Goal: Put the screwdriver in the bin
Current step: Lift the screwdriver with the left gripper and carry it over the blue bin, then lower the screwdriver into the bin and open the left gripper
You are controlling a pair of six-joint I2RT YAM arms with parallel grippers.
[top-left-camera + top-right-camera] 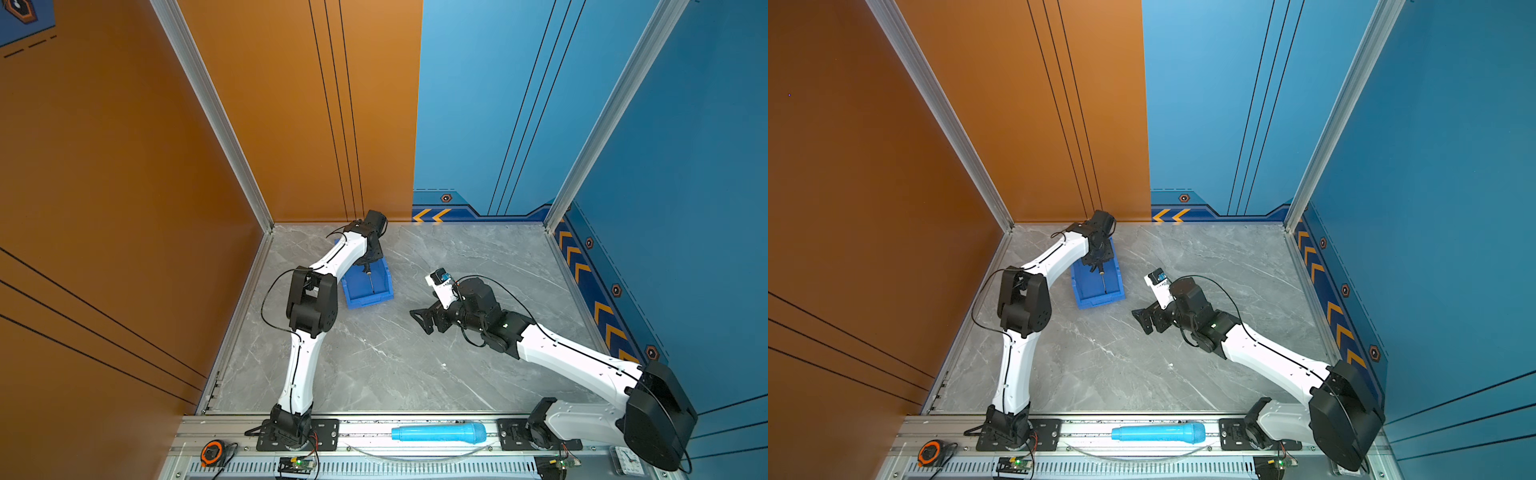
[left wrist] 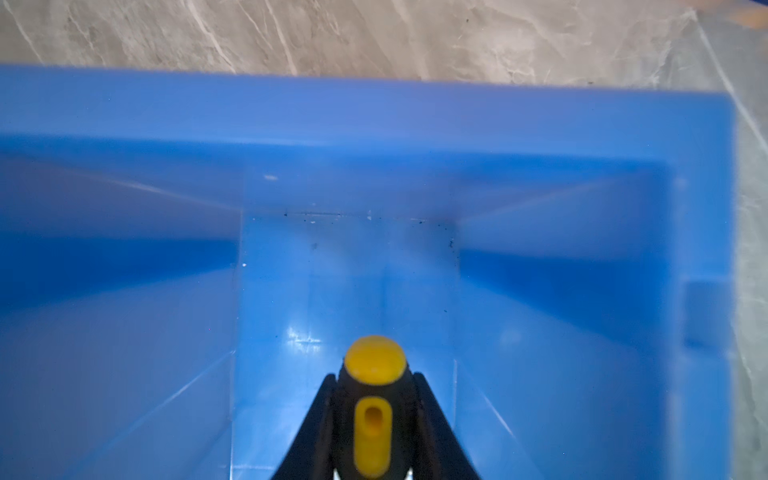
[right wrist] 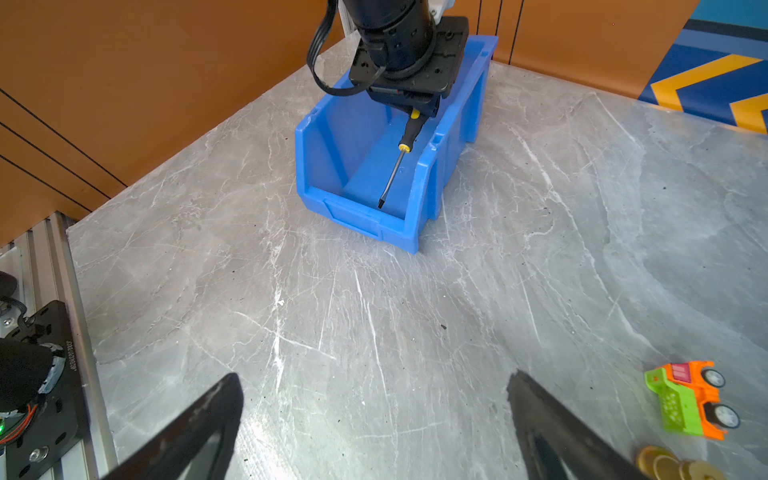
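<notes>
The blue parts bin (image 1: 370, 302) (image 1: 1100, 302) (image 3: 353, 216) (image 2: 374, 124) is set on the grey marble table (image 1: 395, 365), towards 10 o'clock from the table's middle in both top views, with its lowered front lip turned to 6 o'clock. Within its walls the screwdriver (image 1: 371, 284) (image 1: 1104, 284) (image 3: 392, 174) (image 2: 373, 415) is held above the floor of the bin by the left gripper (image 1: 368, 268) (image 2: 374, 376) (image 3: 415, 106), whose jaws are closed tight on the yellow-and-black handle. The screwdriver's long axis is laid along the bin's own length: the handle is kept at 12 o'clock and higher, and the flat tip is pointed down towards 6 o'clock, close to the front lip; whether the tip touches the floor cannot be told. The bin's 9 o'clock side is crowded by the left arm's elbow and lies near the table's edge, while a wide stretch of bare marble is left at 3 to 6 o'clock. Across that stretch the right gripper (image 1: 419, 322) (image 1: 1142, 322) (image 3: 374, 380) is hung over the table with its jaws spread wide and nothing between them. In the right wrist view a toy dump truck (image 3: 685, 399) and some yellow discs (image 3: 665, 465) are seen beside it. A cyan cylinder (image 1: 438, 432) is laid on the front rail at 6 o'clock.
</notes>
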